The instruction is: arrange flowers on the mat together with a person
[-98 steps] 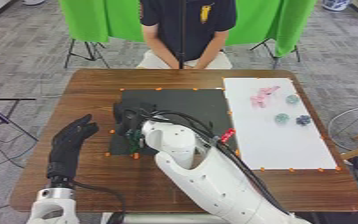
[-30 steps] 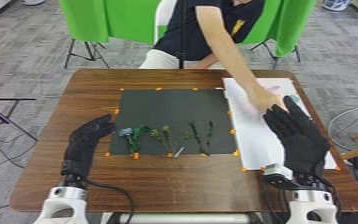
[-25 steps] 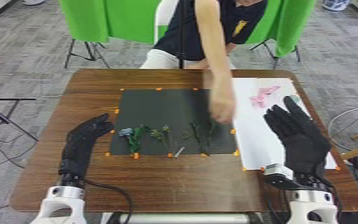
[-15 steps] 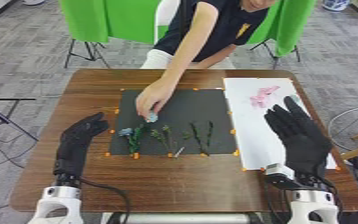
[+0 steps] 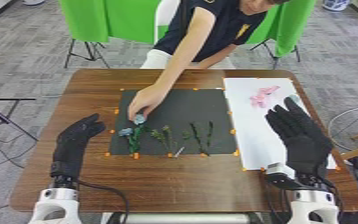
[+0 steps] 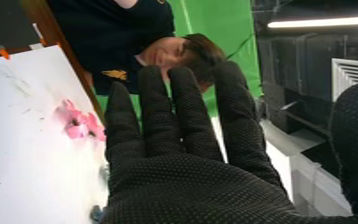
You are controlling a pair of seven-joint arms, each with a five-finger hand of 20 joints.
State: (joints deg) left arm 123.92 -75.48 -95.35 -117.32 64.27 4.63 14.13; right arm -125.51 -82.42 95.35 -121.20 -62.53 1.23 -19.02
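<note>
Person's hand point(image 5: 149, 98) apparently pinching blue flower point(image 5: 140, 119) over mat point(image 5: 186, 106), right hand point(image 5: 298, 137), fingers spread, left hand point(image 5: 73, 137), fingers partly curled

In the head view, bright, even light reaches the table point(image 5: 202, 185); the white sheet point(image 5: 254, 132) towards 3 o'clock looks palest, the central mat point(image 5: 193, 107) dark. A strip light point(image 6: 322, 22) glares white in the right wrist view.

Stems point(image 5: 209, 134) on the mat point(image 5: 193, 106), flowers point(image 5: 262, 99) on the sheet point(image 5: 256, 137) to its right
</note>
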